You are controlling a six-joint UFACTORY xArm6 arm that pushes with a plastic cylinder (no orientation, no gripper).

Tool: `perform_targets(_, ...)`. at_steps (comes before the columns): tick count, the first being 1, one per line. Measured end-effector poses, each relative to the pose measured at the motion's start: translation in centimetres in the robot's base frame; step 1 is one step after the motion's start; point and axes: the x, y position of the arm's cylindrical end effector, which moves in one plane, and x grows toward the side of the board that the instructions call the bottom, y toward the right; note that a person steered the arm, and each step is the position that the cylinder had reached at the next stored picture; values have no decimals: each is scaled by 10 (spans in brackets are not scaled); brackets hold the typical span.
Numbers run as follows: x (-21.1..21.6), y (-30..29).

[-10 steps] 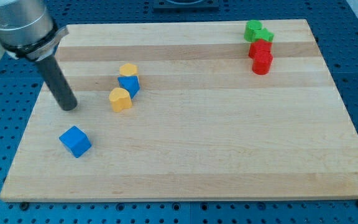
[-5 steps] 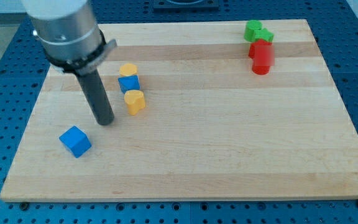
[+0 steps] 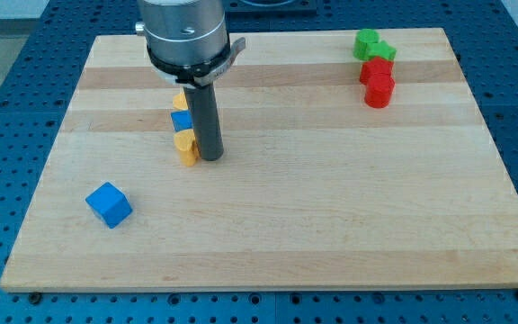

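Note:
My tip (image 3: 209, 157) rests on the wooden board (image 3: 331, 198) just to the right of a yellow block (image 3: 185, 147) and seems to touch it. Above that block sits a small blue block (image 3: 180, 121), and above that another yellow block (image 3: 179, 101); the rod hides the right part of all three. A blue cube (image 3: 109, 204) lies apart toward the view's bottom left.
At the view's top right stand two green blocks (image 3: 371, 45) with two red blocks (image 3: 378, 81) just below them, close to the board's far edge. Blue perforated table surrounds the board.
The rod has swept from the view's left to the right, passing below the yellow and blue group, and now stands on that group's right side. The lower yellow block shifted slightly rightward.

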Motion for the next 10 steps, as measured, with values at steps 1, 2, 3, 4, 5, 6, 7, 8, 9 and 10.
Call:
perform_targets(1, 0, 0)
perform_targets(2, 0, -5)
perform_targets(3, 0, -6)
perform_targets(4, 2, -4)
perform_targets(5, 82, 16)
perform_targets(6, 144, -15)
perform_targets(7, 131, -100)
perform_targets(8, 111, -162)
perform_targets(9, 96, -158)
perform_targets(10, 91, -84)
